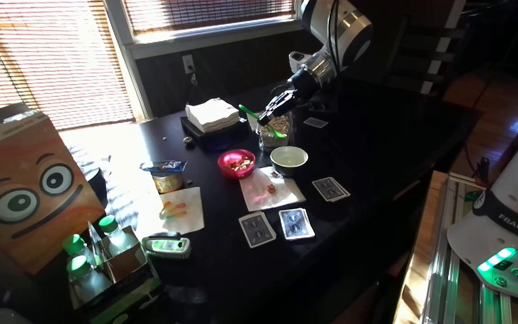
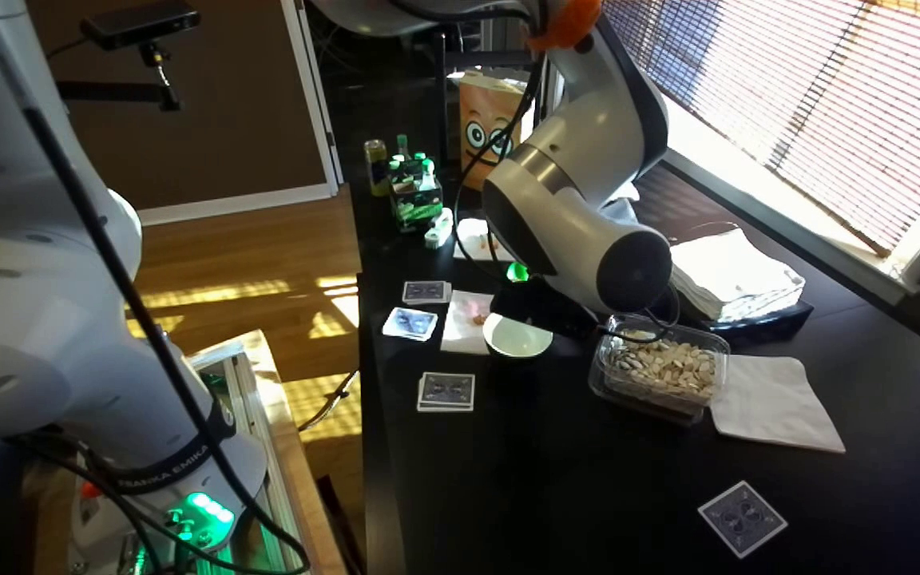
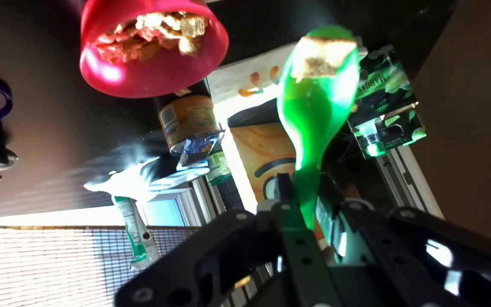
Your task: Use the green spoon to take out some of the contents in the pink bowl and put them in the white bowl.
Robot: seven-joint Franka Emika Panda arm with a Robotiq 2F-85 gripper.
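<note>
One pale piece [image 3: 320, 57] lies in the green spoon [image 3: 313, 111], whose handle our gripper [image 3: 307, 194] pinches above the dark tabletop [image 2: 508, 479]; we should carry it level, then tip it slowly, low over the white bowl [image 2: 517, 339], which stands just beside the pink bowl [image 1: 229, 172]. Near these we see playing cards [image 2: 446, 391], and farther off, blinds [image 2: 819, 104] with bright sunlight behind

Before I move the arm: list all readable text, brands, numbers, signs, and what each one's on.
"FRANKA EMIKA": arm base, in an exterior view.
"MARGAR": green-and-black carton, wrist view; rest of the word not legible.
Orange box: lettering near its top edge, too small to read.
Can: label print and barcode, too blurred to read.
No numbers readable; any other print is too small or blurred.
</note>
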